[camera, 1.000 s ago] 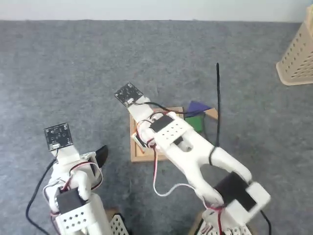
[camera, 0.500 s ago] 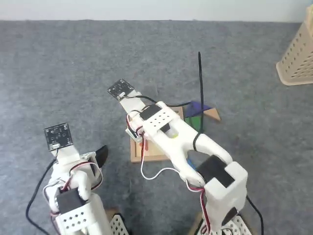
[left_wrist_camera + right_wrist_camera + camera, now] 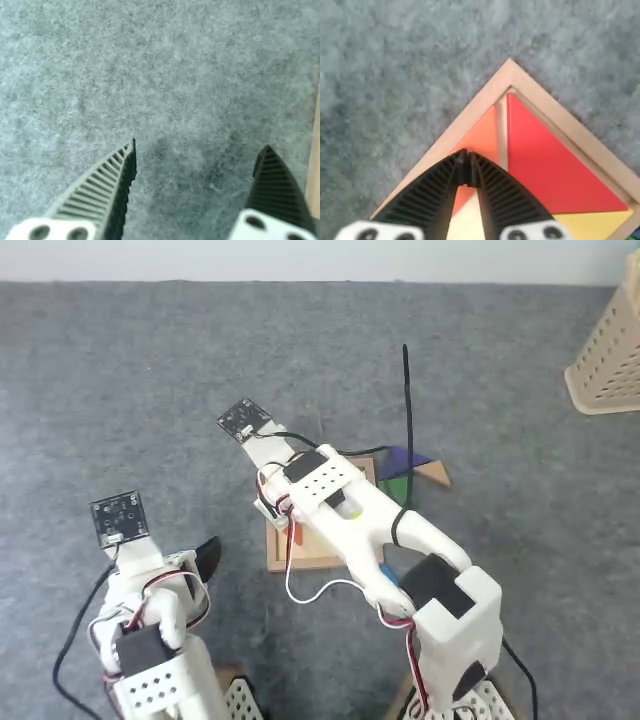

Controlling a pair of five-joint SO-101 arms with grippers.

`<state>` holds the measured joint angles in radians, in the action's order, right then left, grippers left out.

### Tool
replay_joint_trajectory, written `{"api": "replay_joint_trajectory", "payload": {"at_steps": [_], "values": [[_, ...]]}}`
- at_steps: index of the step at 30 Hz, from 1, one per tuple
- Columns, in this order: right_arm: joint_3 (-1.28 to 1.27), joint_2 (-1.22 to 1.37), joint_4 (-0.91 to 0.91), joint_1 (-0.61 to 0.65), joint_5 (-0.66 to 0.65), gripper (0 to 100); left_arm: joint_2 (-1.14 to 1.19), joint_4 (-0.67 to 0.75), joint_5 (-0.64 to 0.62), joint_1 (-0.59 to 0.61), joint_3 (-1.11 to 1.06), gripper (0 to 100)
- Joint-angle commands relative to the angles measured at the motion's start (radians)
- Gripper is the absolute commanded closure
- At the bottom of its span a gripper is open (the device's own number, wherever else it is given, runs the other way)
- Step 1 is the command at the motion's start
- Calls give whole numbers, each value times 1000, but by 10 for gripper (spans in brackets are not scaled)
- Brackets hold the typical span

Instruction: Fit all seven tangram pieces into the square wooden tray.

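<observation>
Tray (image 3: pixel 310 560) sits at centre of the high view, slightly left of middle. We see its lower-left wood; the rest is under the right arm (image 3: pixel 370 525).

In the right wrist view we get one tray corner. An orange piece (image 3: pixel 482 137) lies in it against the rim. A red triangle (image 3: pixel 545 160) is seated next to it with a thin strip of bare wood between them. A yellow piece (image 3: pixel 592 225) touches the red one's far edge.

In the high view, right of centre, a purple piece (image 3: pixel 408 457), a green piece (image 3: pixel 394 486) and a tan piece (image 3: pixel 433 475) cluster at the tray's right side. The tan one is on the carpet (image 3: pixel 150 370). We can't tell whether the green is inside the rim or off it.

Right gripper (image 3: pixel 466 159): jaws clenched, tips pressed together, nothing between them. It is over the orange piece near that corner; we can't tell if it touches.

Left gripper (image 3: pixel 199 150): jaws released, spread wide over bare carpet, holding nothing. In the high view the left arm (image 3: pixel 150 640) is at lower left, well apart from the pieces and near the tray's left edge.

A black cable (image 3: pixel 408 410) stands up just above centre. A beige perforated basket (image 3: pixel 610 350) is at upper right.
</observation>
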<state>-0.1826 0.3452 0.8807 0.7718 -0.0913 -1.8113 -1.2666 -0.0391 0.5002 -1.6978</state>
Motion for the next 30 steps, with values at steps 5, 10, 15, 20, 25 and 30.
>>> {"api": "replay_joint_trajectory", "payload": {"at_steps": [5, 10, 15, 20, 25, 30], "values": [[94, 73, 28, 7, -11, 990, -12, 2, 2, -2, 13, 646], [97, 73, 27, -4, -9, 989, -12, 2, 2, -2, 13, 646], [97, 68, -8, -54, 21, 989, -12, 2, 2, -2, 13, 646], [107, 25, 19, -85, 41, 989, -12, 2, 2, -2, 13, 646], [92, -111, 107, -61, 48, 988, -12, 2, 2, -2, 13, 646], [-87, -286, 47, -38, 43, 988, -12, 2, 2, -2, 13, 646]]}}
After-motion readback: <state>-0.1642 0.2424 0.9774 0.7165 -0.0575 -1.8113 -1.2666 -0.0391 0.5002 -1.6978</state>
